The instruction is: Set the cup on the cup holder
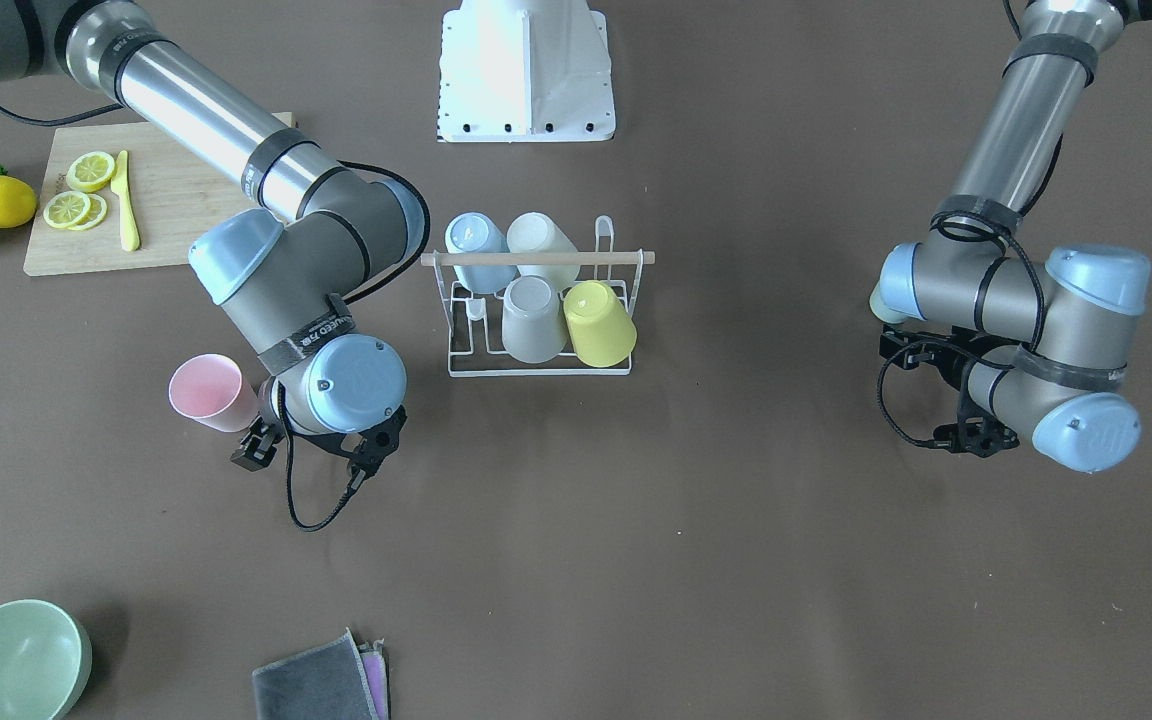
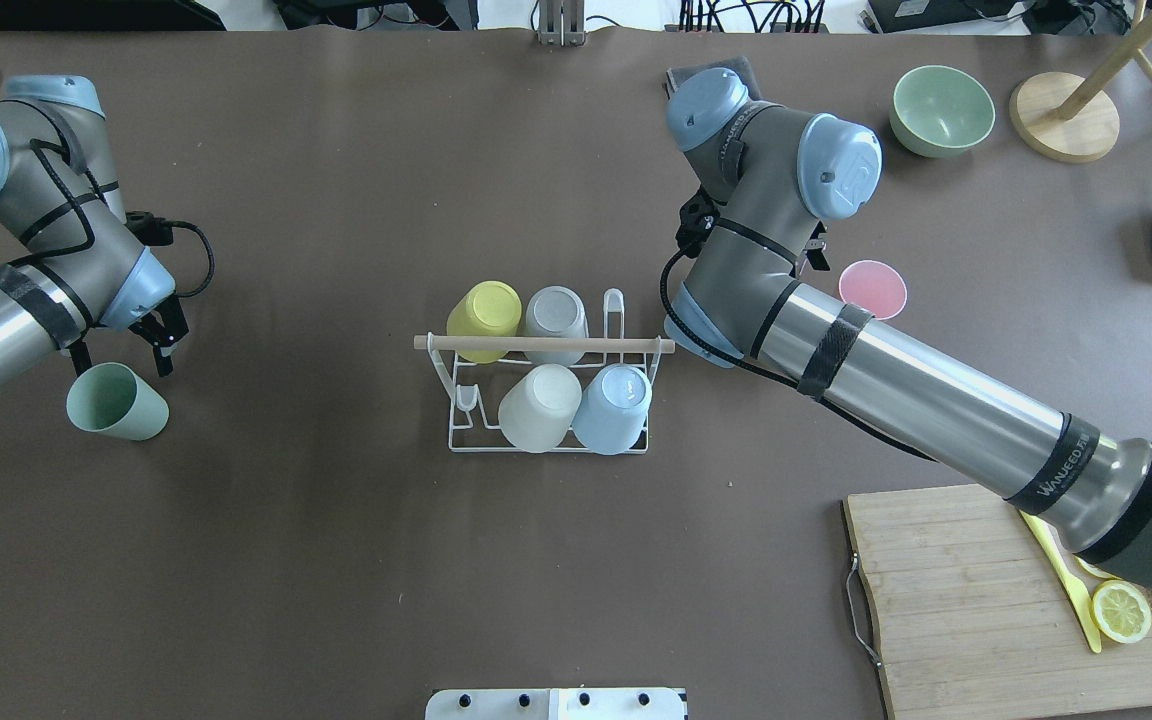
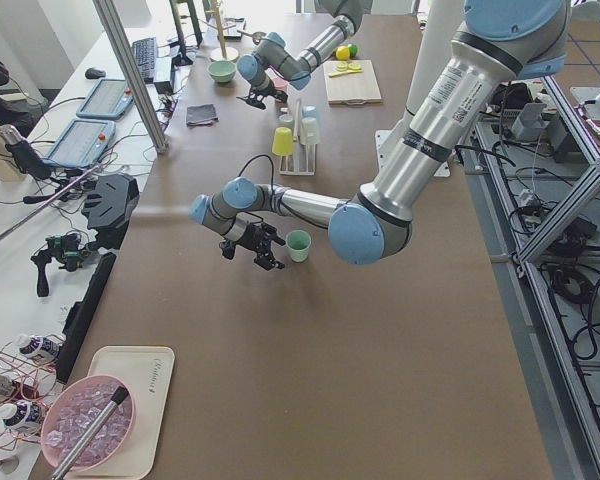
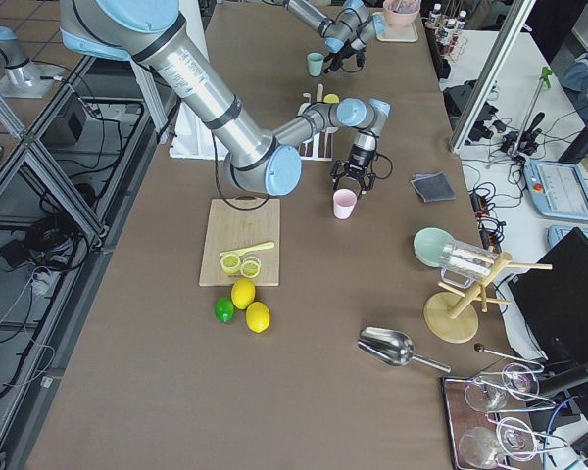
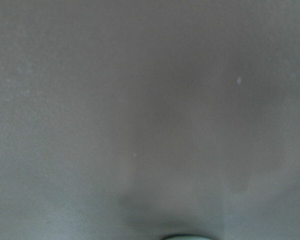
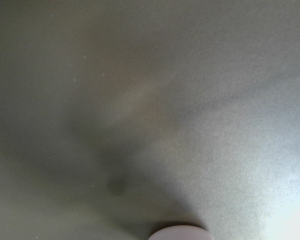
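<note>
Right gripper (image 4: 353, 183), wide open, is hanging beside empty pink cup (image 2: 873, 289); left gripper (image 2: 164, 345), likewise open, beside empty green cup (image 2: 116, 402).

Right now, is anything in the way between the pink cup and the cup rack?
Nothing on the table sits between the pink cup and the rack. Only the right arm's own wrist hangs over that gap.

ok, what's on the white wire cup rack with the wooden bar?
Four upturned plastic cups on the white wire rack: a yellow cup, grey cup, cream cup and light blue cup. Their pegs are hidden.
</note>
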### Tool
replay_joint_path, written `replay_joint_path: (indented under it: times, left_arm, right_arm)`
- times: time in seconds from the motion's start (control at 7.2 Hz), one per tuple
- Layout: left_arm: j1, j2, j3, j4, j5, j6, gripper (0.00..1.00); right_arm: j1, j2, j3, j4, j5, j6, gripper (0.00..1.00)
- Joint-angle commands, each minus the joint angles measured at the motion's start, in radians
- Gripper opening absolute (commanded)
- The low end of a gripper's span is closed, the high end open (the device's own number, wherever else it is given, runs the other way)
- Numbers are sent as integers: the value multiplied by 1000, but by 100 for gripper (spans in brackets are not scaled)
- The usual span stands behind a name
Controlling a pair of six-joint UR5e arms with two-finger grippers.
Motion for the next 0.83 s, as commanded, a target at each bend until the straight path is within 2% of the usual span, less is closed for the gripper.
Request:
replay_joint_path:
  times: [0.0,0.69]
  left_arm:
    - [0,0,0,15,-12,6,98]
    - [25,2,0,43,-51,6,98]
  right_arm:
    - [-22,-3,-1,-28,-66,-42,100]
    - [-55,-12,-1,-61,-152,-92,100]
